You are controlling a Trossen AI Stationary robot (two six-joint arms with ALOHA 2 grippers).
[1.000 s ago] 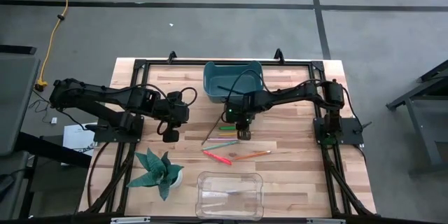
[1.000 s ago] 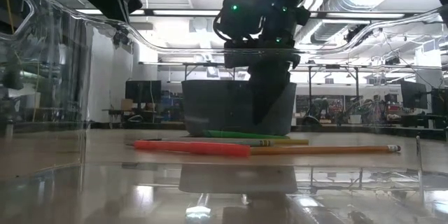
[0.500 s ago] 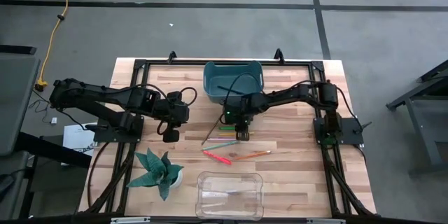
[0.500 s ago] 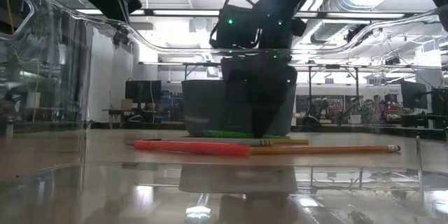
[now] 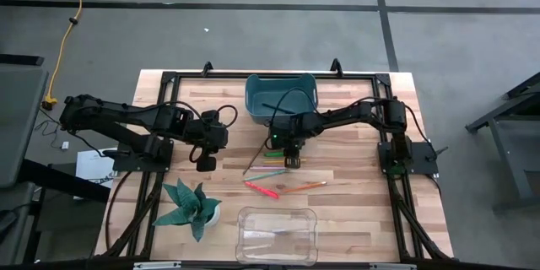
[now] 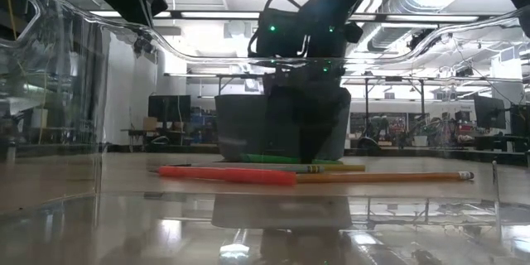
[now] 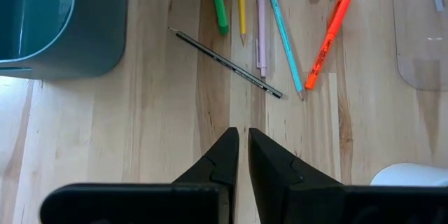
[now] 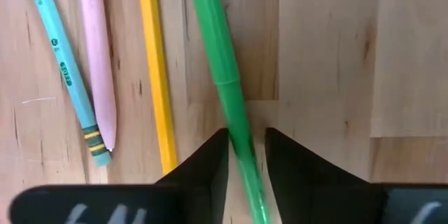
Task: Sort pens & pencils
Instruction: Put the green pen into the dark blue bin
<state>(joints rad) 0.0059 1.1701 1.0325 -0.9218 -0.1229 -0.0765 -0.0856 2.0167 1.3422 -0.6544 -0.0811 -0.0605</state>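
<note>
The green pen (image 8: 217, 42) lies flat on the wood, running between the fingers of my right gripper (image 8: 246, 140), which points down at it in mid-table (image 5: 291, 162). Beside it lie a yellow pencil (image 8: 155, 63), a pink stick (image 8: 98, 56) and a teal pencil (image 8: 63, 56). The red pen (image 5: 261, 188) and an orange pencil (image 5: 302, 187) lie nearer the near edge, and a dark pencil (image 7: 224, 63) lies slanted. My left gripper (image 7: 243, 136) is shut and hovers left of the sticks (image 5: 205, 162). My right gripper is closing its two fingers around the green pen on the thinner part just past the cap's step (image 8: 234, 122), toward the pen's right end. The fingers come from above, pointing down, and lie across the pen. The pen still rests flat on the table.
A blue bin (image 5: 280, 97) stands at the far edge behind the sticks. A clear plastic container (image 5: 277, 234) sits at the near edge, and a potted green plant (image 5: 194, 207) stands near-left. Bare wood lies to the right of the sticks.
My right gripper has come down onto the green pen and shifted slightly toward the table's left, then stayed still over the last half second. The sticks lie as before.
</note>
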